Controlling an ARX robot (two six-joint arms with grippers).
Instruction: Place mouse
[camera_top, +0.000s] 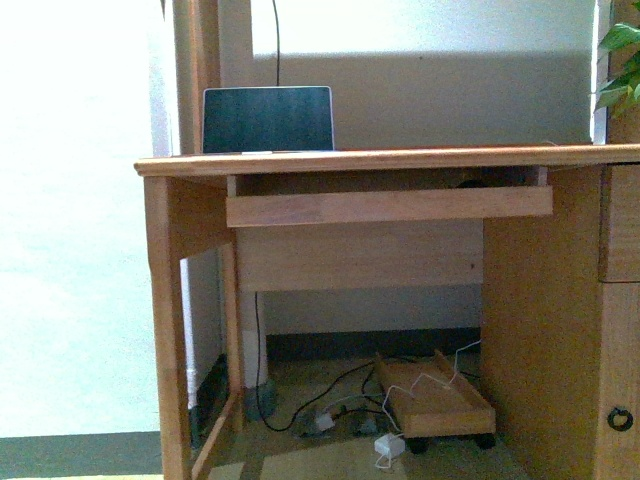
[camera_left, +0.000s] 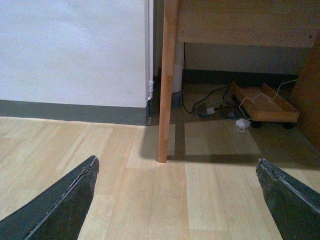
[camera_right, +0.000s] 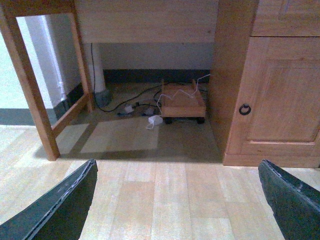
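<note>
Well, my left claw (camera_left: 176, 161) and right claw (camera_right: 177, 162) are wide open, empty, low before the bench (camera_top: 400, 158). A dark bump (camera_top: 468, 183) under the bench top may be the mouse, nearer my right claw.

Small dark mouse (camera_top: 469, 183), mostly hidden, on pull-out tray (camera_top: 390, 205) beneath desktop (camera_top: 400, 158)
</note>
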